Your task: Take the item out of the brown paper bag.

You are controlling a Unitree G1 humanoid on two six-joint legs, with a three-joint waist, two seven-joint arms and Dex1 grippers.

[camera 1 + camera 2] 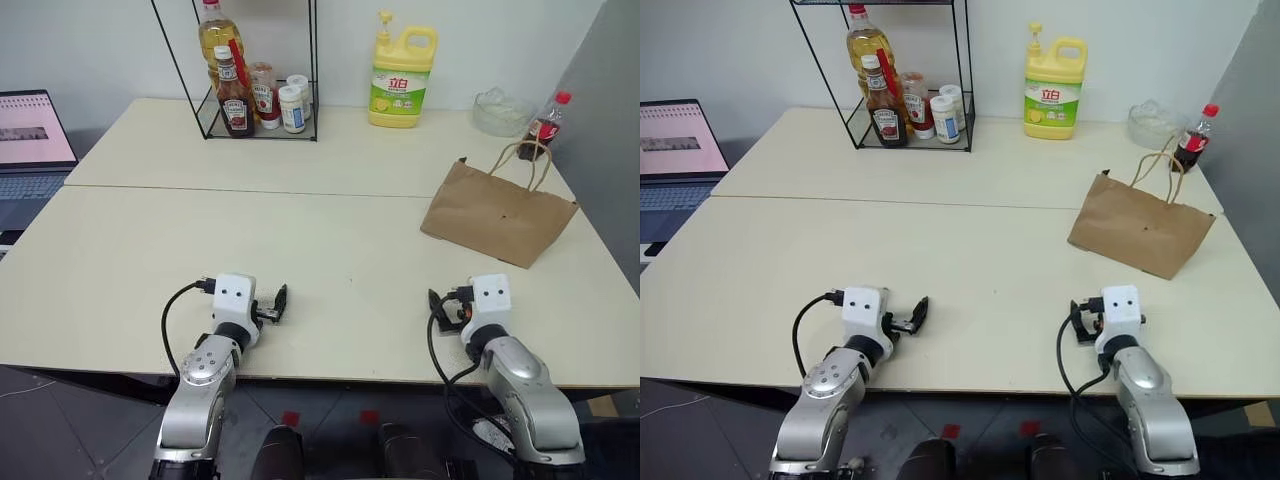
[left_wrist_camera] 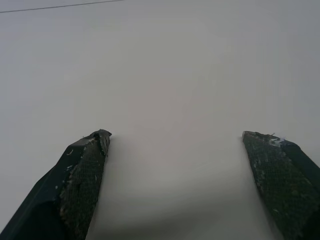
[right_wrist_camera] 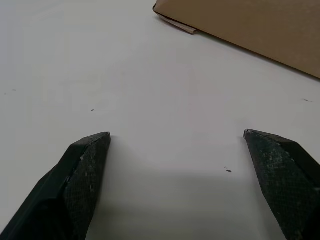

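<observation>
Bag position: brown paper bag (image 1: 497,213) lies flat on the tabletop (image 1: 300,240), ahead of my right claw (image 1: 448,305) and a little off to its outer side, well apart from it.
Nearer arm: my right claw is plainly the closer one; my left claw (image 1: 277,303) sits far across the tabletop from the bag.
Bag axis: its long side runs slantwise across my right claw's line of reach, and its handles (image 1: 528,160) and mouth point away from me, toward the far edge.
Item: I cannot see it; I judge it is inside the bag.
Claw state: both claws stand wide and hold nothing, low over the tabletop.
Coming move: I judge the right claw must go forward and round to the mouth.
</observation>
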